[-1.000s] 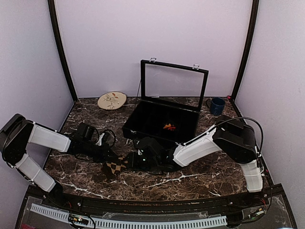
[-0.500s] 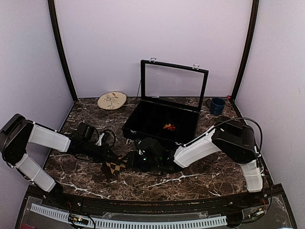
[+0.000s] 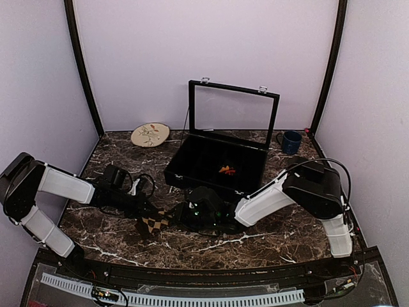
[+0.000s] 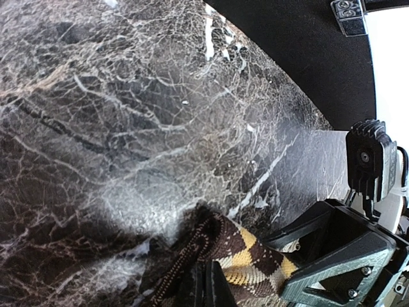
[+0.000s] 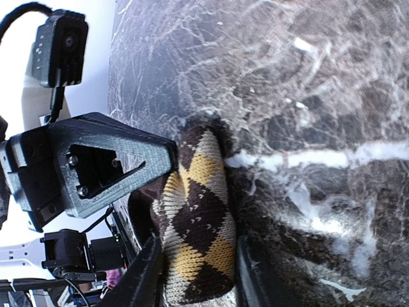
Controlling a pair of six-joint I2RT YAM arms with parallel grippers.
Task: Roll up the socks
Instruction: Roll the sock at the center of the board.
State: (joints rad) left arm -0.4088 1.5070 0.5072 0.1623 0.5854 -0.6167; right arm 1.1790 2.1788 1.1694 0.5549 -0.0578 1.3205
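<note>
Top external hides grips; left wrist: left gripper [image 4: 206, 283] pinches sock [image 4: 246, 252]; right wrist: right gripper [image 5: 197, 252] straddles it, hold unclear.

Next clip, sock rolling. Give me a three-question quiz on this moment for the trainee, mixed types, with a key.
1. True or false: the lid of the black case stands open.
2. What is the left gripper shut on? A) a glove B) the tan-brown sock C) a towel
3. Fill in: the blue mug stands at the far ___ corner of the table, as seen from the arms' side.
Key: 1 true; 2 B; 3 right.
</note>
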